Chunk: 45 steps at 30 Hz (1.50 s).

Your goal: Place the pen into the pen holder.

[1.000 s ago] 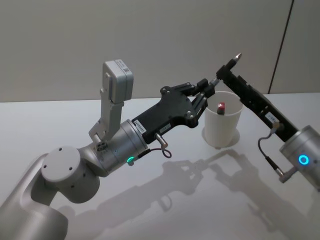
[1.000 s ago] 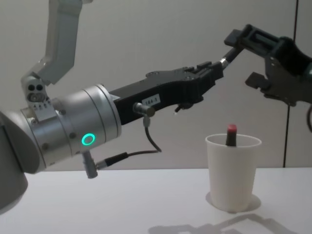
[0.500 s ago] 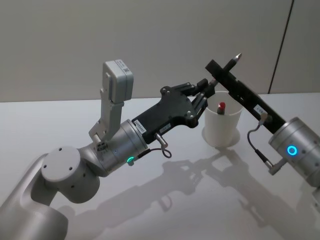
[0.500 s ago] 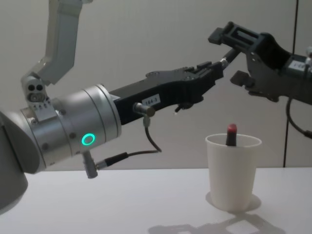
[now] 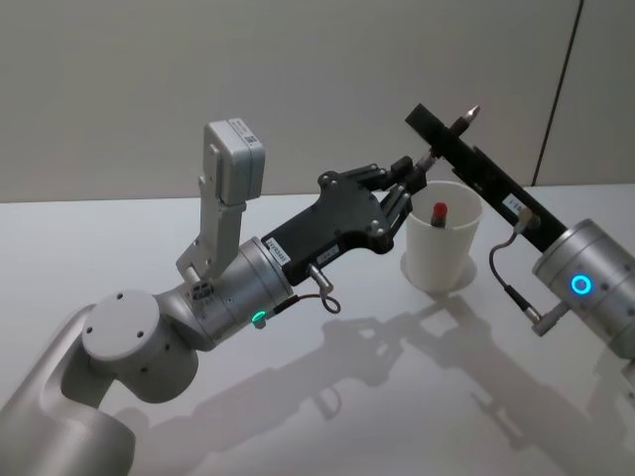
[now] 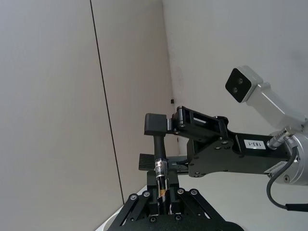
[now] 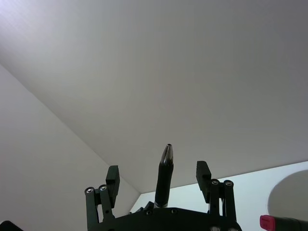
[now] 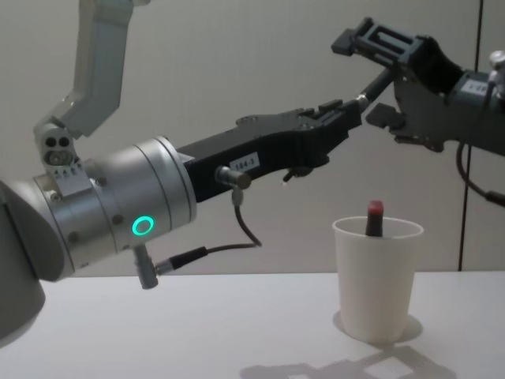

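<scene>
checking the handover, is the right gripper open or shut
Open: the right gripper has fingers apart either side of the pen, held by the left gripper.

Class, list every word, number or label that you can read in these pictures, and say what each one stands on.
"183-1": white label on the body of the right gripper.
"184-", last digit unclear: white sticker on the body of the left gripper, which holds the pen.
Too small to read: the camera sticker atop the left wrist camera and the wrist sticker on the left arm.
</scene>
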Available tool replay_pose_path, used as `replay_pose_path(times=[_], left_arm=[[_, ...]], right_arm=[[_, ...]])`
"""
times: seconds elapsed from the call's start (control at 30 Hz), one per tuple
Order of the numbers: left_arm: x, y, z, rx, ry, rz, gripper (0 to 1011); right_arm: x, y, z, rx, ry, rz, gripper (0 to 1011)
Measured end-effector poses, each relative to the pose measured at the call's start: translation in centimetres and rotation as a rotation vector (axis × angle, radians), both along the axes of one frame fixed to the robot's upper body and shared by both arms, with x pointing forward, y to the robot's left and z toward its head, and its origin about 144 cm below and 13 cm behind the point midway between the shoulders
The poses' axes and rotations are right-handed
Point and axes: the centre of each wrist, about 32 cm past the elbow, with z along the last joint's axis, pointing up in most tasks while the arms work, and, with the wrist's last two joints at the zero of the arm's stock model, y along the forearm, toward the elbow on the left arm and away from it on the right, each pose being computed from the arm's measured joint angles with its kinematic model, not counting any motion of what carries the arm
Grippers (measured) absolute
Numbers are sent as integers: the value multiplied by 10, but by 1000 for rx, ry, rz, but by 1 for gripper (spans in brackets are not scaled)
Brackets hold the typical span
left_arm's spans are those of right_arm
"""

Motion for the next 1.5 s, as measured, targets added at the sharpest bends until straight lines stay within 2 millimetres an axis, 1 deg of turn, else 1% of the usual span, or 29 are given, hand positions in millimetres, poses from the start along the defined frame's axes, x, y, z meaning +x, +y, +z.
replay_pose_path(times=[0.37, 0.9, 1.5], left_arm=[[0, 0, 0, 0, 0, 0, 135], [0, 0, 0, 0, 0, 0, 135], [0, 0, 0, 0, 0, 0, 135]], right_arm=[[-1, -4, 8, 3, 12, 0, 1002], [-4, -9, 18, -61, 33, -3, 1002], [-5, -8, 18, -67, 3, 2, 1002]])
